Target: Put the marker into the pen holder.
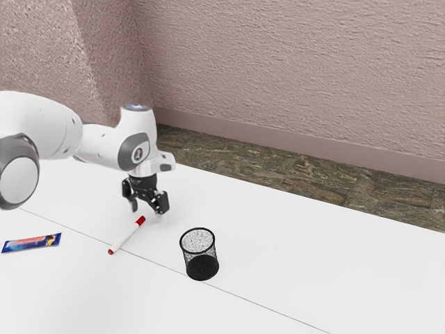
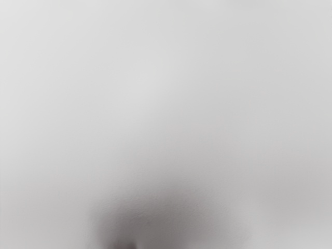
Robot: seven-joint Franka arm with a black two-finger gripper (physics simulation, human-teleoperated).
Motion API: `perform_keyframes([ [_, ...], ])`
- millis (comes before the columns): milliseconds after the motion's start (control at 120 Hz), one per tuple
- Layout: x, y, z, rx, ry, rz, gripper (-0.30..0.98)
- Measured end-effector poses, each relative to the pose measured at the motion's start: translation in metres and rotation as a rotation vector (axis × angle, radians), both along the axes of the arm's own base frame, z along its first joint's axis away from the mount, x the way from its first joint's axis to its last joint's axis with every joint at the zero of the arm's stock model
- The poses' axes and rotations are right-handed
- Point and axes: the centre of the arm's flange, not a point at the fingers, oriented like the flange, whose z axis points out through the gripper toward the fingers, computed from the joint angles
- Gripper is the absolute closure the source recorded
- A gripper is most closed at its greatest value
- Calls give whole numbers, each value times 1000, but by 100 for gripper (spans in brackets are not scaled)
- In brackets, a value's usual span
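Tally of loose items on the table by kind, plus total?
Marker: 1
Pen holder: 1
Blue packet: 1
Total: 3

Seen in the exterior view, the gripper is over the table, with the marker lying near it on the camera's side, one end pointing towards it (whether that end is directly below the gripper, I can't quite tell). The pen holder stands upright on the table, to the exterior view's right of the gripper and nearer the camera; the packet lies flat, well off to the exterior view's left of the gripper.
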Motion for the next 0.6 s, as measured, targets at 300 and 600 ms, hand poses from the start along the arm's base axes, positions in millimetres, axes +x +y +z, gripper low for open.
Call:
perform_keyframes([
  [300, 4, 19, 3, -6, -33, -38, 0],
  [600, -22, 18, -7, -32, -21, -74, 0],
])
